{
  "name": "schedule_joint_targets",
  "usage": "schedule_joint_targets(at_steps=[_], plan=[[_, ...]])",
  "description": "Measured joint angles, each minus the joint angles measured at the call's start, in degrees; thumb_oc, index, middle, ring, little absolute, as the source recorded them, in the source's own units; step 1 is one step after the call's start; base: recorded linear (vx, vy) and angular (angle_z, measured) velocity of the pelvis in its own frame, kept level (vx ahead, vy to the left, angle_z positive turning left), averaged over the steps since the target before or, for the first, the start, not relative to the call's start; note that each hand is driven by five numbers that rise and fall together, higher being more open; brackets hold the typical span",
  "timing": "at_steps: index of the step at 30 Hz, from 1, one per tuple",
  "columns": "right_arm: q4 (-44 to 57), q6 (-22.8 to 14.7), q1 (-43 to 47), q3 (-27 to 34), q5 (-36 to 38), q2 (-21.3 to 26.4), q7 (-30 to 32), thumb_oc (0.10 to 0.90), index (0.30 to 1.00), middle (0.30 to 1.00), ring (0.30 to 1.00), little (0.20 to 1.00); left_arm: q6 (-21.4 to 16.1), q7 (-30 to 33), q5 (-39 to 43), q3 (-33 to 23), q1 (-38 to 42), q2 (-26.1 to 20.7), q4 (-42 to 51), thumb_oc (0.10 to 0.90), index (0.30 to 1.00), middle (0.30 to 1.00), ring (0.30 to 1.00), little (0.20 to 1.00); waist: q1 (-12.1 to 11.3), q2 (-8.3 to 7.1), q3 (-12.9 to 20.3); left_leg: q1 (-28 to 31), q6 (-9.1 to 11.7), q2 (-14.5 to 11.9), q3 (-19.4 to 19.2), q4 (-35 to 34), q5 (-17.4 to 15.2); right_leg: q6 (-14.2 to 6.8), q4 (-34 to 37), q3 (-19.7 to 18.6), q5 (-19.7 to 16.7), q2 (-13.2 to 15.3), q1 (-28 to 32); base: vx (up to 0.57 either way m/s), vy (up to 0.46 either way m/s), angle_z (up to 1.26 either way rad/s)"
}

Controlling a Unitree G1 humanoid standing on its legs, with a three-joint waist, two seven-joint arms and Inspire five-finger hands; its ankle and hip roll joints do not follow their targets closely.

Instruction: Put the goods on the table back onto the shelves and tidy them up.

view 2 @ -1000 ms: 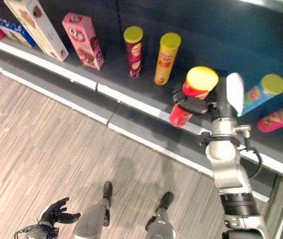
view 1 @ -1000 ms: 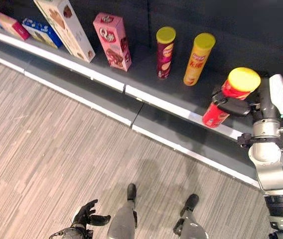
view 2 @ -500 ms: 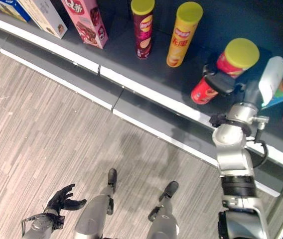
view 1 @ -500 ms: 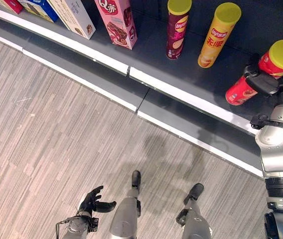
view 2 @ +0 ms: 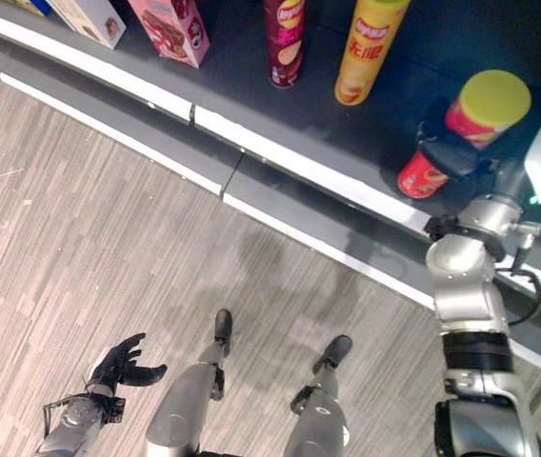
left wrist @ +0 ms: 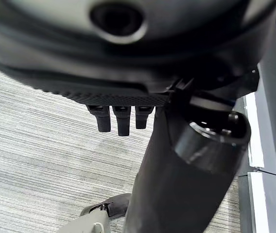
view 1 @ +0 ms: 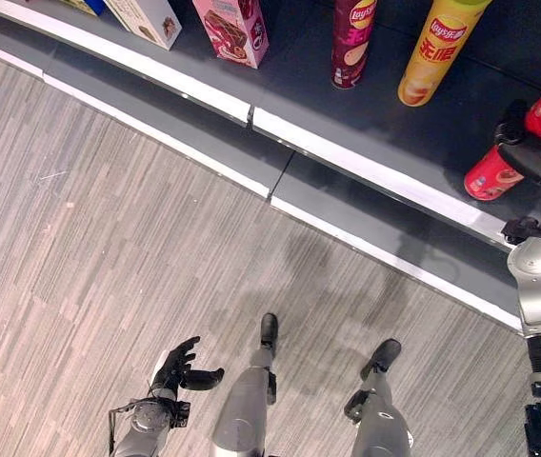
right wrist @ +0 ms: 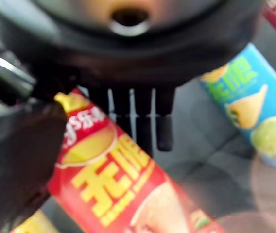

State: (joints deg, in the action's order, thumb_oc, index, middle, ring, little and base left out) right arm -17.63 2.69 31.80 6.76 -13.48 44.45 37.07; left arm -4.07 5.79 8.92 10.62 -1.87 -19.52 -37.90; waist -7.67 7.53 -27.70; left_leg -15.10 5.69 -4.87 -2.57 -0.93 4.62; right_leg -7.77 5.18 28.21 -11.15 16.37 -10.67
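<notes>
In your left eye view, the right hand (view 1: 533,157) has its fingers clamped on the red can (view 1: 513,152) (yellow lid), tilted over the shelf (view 1: 366,109). In the left wrist view, the left hand (left wrist: 121,104) hangs with fingers relaxed above the floor (left wrist: 36,145).

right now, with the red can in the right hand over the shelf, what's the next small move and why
Probably lower and straighten it. The right hand grips the yellow-lidded red cylindrical chip can tilted over the dark shelf, beside the upright yellow can; whether its base touches is unclear.
</notes>
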Motion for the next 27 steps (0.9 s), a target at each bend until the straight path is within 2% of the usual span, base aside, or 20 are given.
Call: schedule_joint_targets(at_steps=[6, 24, 27], plan=[[-3.02, 0.19, 4.82, -1.42, 0.35, 0.02, 1.62, 0.400, 0.300, 0.300, 0.300, 0.300, -0.62, 0.12, 0.03, 0.78, 0.38, -0.03, 1.15, 0.800, 0.900, 0.900, 0.900, 0.900, 0.57, 0.76, -0.39, 0.01, -0.04, 0.48, -0.33, 0.29, 0.01, 0.00, -0.12, -0.11, -0.01, 0.60, -0.02, 0.01, -0.004, -0.01], [-4.53, 0.18, 9.34, -1.82, 3.76, 0.00, 6.04, 0.400, 0.300, 0.300, 0.300, 0.300, -0.73, 1.39, 0.19, 2.62, 1.10, -0.54, 1.35, 0.800, 0.900, 0.900, 0.900, 0.900, -0.03, 0.74, -0.42, -1.97, -0.11, 0.70, -0.08, 0.18, 0.06, -0.09, -0.13, -0.11, -0.09, 0.74, -1.89, 0.00, -0.012, 0.01], [-4.53, 0.17, 9.44, -1.80, 4.72, -0.35, 7.04, 0.400, 0.300, 0.300, 0.300, 0.300, -0.73, 1.72, 0.21, 2.54, 1.16, -2.21, 2.61, 0.800, 0.900, 0.900, 0.900, 0.900, -0.04, -0.18, -1.01, -2.68, -0.11, 0.57, -0.07, 0.47, 0.06, -0.09, -0.12, -0.11, -0.08, 0.62, -2.40, -0.01, -0.080, 0.00]])
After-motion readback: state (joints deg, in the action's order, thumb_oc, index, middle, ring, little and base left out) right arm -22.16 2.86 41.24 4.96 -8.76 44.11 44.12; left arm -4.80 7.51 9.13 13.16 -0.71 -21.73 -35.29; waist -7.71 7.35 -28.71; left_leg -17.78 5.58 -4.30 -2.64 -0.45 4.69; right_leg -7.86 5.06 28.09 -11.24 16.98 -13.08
